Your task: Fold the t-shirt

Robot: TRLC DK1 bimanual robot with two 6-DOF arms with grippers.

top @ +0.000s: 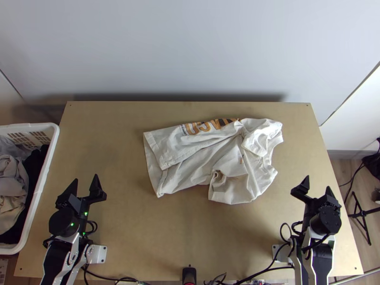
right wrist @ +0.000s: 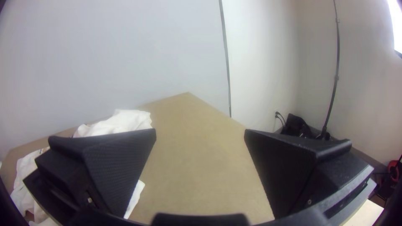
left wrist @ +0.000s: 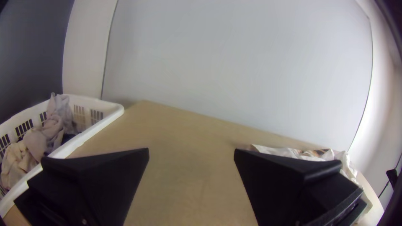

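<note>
the t-shirt (top: 194, 175) lies crumpled, partly doubled over itself, mid-desk (top: 190, 228), probably placed there so both arms can reach it; it likely needs flattening first. the left gripper (top: 86, 178) and right gripper (top: 318, 183) rest well apart from it, jaws wide and empty, presumably ready to grasp. a basket (top: 54, 140) of clothes sits beyond the left arm.

soft wrinkly cloth t-shirt (top: 199, 164), smooth flat wooden bench (top: 180, 232), hard white plastic basket (top: 40, 190), crumpled cloth clothes (top: 12, 183) inside it, dull black fingers (right wrist: 121, 167) with a bumpy pattern, smooth plain wall (top: 190, 47)
</note>
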